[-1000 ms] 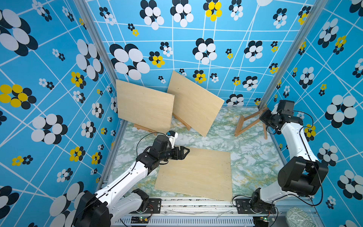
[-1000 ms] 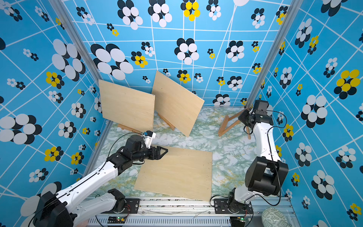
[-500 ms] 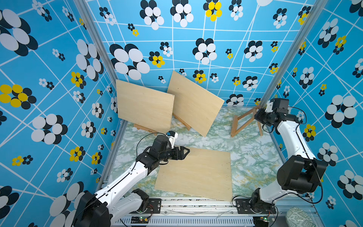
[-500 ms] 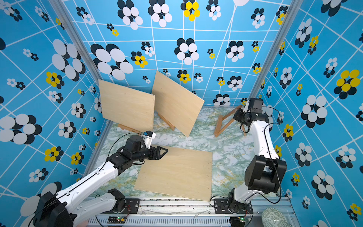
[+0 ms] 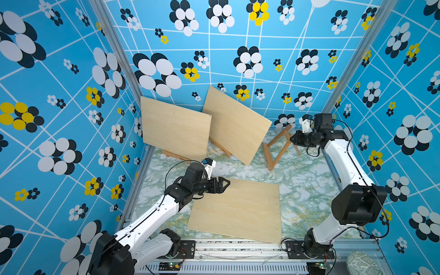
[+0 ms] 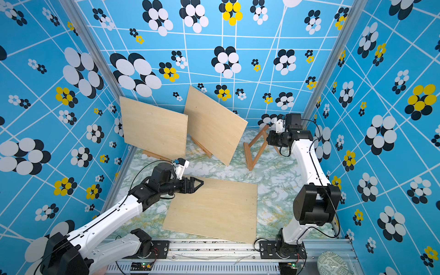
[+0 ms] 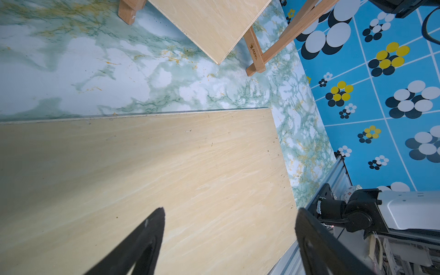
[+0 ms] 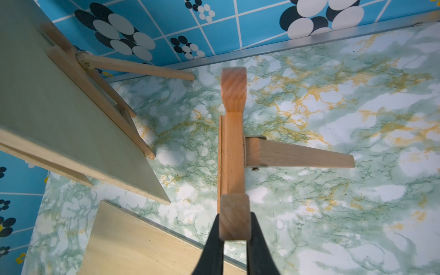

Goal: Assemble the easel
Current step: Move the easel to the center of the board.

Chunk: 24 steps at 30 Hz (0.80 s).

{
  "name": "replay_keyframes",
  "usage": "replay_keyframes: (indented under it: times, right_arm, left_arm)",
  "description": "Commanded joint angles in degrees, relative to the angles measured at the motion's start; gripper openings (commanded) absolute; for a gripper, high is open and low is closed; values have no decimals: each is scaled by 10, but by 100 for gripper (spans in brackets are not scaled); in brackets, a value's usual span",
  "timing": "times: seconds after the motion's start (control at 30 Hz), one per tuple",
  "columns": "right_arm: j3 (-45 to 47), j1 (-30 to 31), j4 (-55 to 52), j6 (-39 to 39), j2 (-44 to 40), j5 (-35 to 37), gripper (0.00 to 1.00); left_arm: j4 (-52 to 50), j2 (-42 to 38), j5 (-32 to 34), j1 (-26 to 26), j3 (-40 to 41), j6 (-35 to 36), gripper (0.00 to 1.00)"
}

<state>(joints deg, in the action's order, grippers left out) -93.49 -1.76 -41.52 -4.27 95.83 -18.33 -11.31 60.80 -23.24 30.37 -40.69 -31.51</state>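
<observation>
We are pinching the easel [image 8: 232, 147] by its top end in our right gripper [image 8: 234, 221], its frame stretching straight ahead of the jaws, rear leg splayed aside. We are holding our left gripper [image 7: 230, 210] wide open, the board [image 7: 142, 178] lying flat just beneath it.

The easel [image 8: 234, 154] is bare reddish wood, matt, with visible grain. The flat board [image 5: 238, 209] is pale plywood, smooth and matt. The table [image 7: 95, 71] has a green-white marble-look covering with a faint sheen. The front rail [image 5: 238, 245] is dull grey metal.
</observation>
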Motion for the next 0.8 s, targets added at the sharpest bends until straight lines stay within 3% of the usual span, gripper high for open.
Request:
replay_keyframes:
  times: [0.0,0.13,0.3,0.47,0.6,0.77]
  right_arm:
    - [1,16,-56,38,21,2,5]
    - [4,16,-59,41,25,43,6]
    - [1,16,-58,37,28,46,40]
    - [11,16,-46,28,15,45,57]
    - [45,16,-16,0,-20,28,63]
    - [168,15,78,-109,-124,49,66]
  left_arm:
    - [-14,7,-13,-5,-22,11,88]
    - [-10,8,-14,-5,-22,4,88]
    - [-15,15,-14,-5,-32,7,88]
    - [-12,16,-13,-4,-33,4,88]
    - [-12,12,-11,-4,-28,4,88]
    - [-6,10,-9,-2,-23,0,87]
